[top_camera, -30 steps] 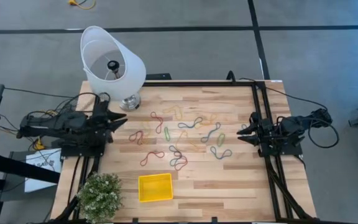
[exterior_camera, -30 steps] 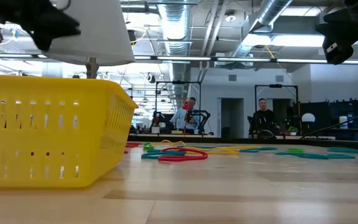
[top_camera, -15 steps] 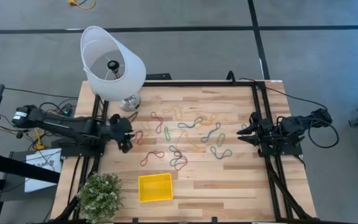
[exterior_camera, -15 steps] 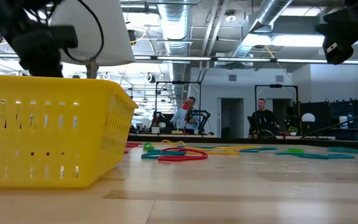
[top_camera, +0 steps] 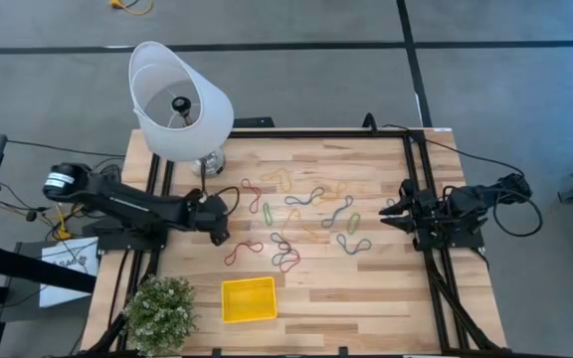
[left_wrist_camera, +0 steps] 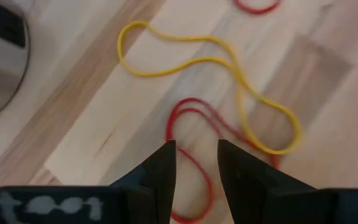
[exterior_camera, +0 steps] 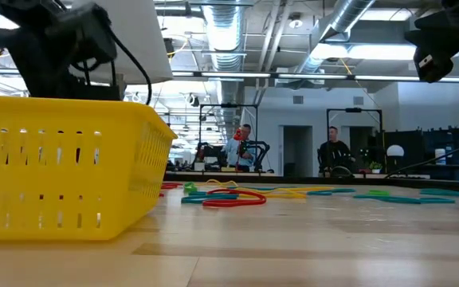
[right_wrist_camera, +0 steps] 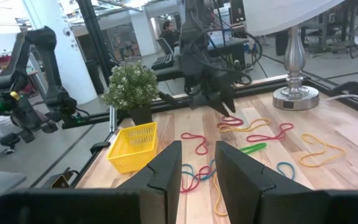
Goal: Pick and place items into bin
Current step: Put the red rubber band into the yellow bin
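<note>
Several thin rubber-band loops (top_camera: 306,204) in red, green, blue and yellow lie flat on the middle of the wooden table, and show low in the low view (exterior_camera: 233,197). The yellow bin (top_camera: 249,299) stands near the table's near edge. My left gripper (top_camera: 217,221) points down over the bands' left end. In its wrist view it is open (left_wrist_camera: 196,152) by a narrow gap, its fingers on either side of a red band (left_wrist_camera: 188,104) that crosses a yellow band (left_wrist_camera: 229,62). My right gripper (top_camera: 384,214) waits at the table's right edge, open (right_wrist_camera: 199,152) by a narrow gap.
A white lampshade (top_camera: 180,99) on a metal base (left_wrist_camera: 2,68) stands at the far left corner, just behind my left arm. A green potted plant (top_camera: 160,311) sits at the near left corner beside the bin. Black cables run along both side rails. People sit far behind the table (exterior_camera: 337,151).
My left arm has stretched out from the table's left edge toward the middle, and its gripper has tipped to point down and dropped over the leftmost bands. The bands, the bin and my right arm have stayed where they were.
</note>
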Robot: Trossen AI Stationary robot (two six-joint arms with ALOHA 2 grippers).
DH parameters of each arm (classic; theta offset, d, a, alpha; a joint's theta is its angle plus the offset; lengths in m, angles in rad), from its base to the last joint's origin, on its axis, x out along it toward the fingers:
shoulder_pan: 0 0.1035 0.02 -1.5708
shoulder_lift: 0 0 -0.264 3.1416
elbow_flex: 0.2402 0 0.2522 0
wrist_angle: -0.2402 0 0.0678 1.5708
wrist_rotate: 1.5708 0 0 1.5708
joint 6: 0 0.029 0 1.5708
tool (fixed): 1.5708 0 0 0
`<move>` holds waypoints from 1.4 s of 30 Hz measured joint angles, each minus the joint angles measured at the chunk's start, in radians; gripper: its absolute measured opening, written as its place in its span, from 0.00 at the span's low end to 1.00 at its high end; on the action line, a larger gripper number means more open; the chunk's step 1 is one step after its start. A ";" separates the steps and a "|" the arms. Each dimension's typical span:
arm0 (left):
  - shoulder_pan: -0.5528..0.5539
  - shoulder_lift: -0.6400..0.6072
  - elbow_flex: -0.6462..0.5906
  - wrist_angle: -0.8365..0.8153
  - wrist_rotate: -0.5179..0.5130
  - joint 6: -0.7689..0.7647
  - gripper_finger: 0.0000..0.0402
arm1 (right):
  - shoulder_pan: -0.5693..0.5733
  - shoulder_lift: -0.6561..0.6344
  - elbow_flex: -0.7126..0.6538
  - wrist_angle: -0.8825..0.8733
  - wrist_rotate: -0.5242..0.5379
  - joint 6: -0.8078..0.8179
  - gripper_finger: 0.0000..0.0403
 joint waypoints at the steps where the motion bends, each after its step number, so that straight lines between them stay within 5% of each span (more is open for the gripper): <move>1: 0.015 0.018 0.000 0.003 0.011 0.000 0.27 | 0.000 0.000 0.000 0.000 0.000 0.000 0.23; 10: 0.161 0.092 0.003 0.047 0.089 0.077 0.27 | 0.000 0.000 0.000 0.000 0.000 0.000 0.23; 23: 0.217 0.149 0.007 0.102 0.127 0.136 0.20 | 0.000 0.000 0.000 0.000 0.000 0.000 0.23; 32: 0.210 0.169 0.007 0.109 0.103 0.091 0.02 | 0.000 0.000 0.000 0.000 0.000 0.000 0.23; 42: 0.083 0.063 0.079 0.025 0.069 0.048 0.00 | 0.000 0.000 0.000 0.000 0.000 0.000 0.23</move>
